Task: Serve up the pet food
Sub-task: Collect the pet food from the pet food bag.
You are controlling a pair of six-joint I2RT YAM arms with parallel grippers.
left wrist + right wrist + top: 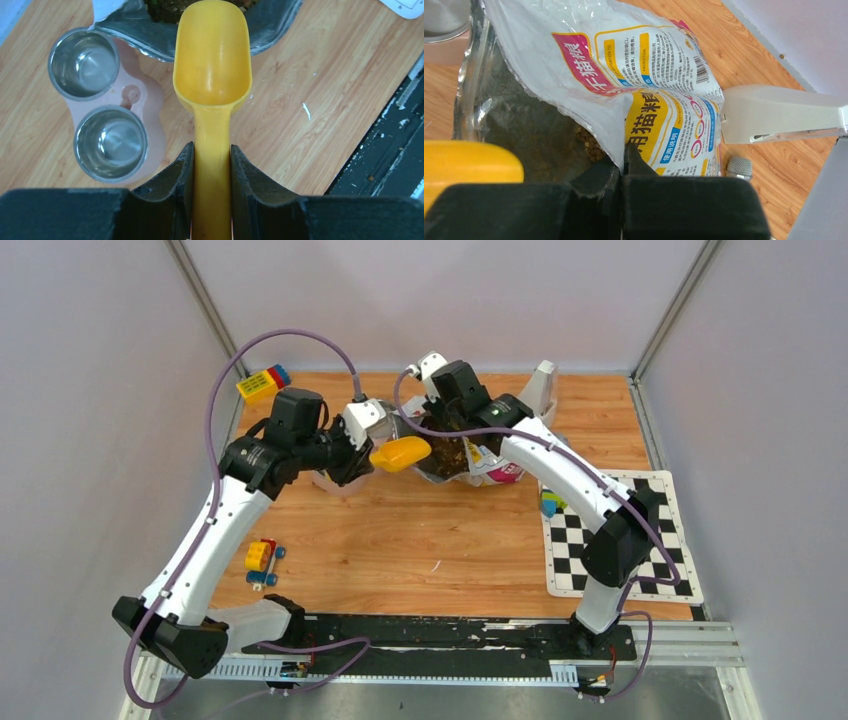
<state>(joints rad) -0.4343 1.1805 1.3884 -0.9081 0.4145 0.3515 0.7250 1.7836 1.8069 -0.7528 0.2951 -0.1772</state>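
Table (400,540): wooden top, both arms reaching toward its far middle.
Bag (589,65): lying open, silver lining showing.
Bowl (150,107): pink, two steel cups, just beside the bag's mouth.
Scoop (212,65): yellow, tip at the bag's mouth.
Left claw (211,165): clamped on the scoop's handle.
Right claw (622,160): pinched closed on the bag's edge.
Kibble (589,142): brown pieces inside the bag.

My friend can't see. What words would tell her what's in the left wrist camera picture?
The left gripper holds an empty yellow scoop by its handle, tip at the open mouth of a food bag showing brown kibble. At the picture's left, a pink double bowl with two empty steel cups sits on the wooden table.
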